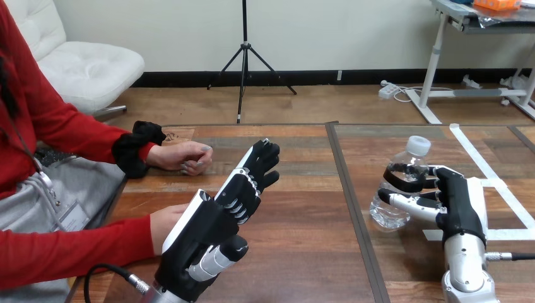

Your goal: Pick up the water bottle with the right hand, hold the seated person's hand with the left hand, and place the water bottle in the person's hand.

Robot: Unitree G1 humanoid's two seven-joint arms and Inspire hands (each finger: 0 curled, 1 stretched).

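The water bottle (387,212), clear plastic with a white cap, stood at the right side of the counter (303,252), tilted so that its cap leaned toward the right. Whether its base rested on the wood or hung just above it could not be told. Any print on the bottle was too small to make out. The right hand (457,205) was wrapped round the bottle's middle, its thumb across the front and its fingers curled round the far side. The left hand (208,224) was raised over the counter's left part with its white-shelled back toward the person and its fingers (260,161) stretched out nearly straight, closed on nothing. The person's near hand (163,224) lay just behind the left hand, partly hidden by it, so contact between the two could not be judged. The person's far hand (186,156) rested on the counter further back, loosely curled and well apart from both robot hands. The counter was brown planked wood, split by a dark seam (350,189) running front to back, with white tape strips (479,164) stuck on its right part beside the bottle.
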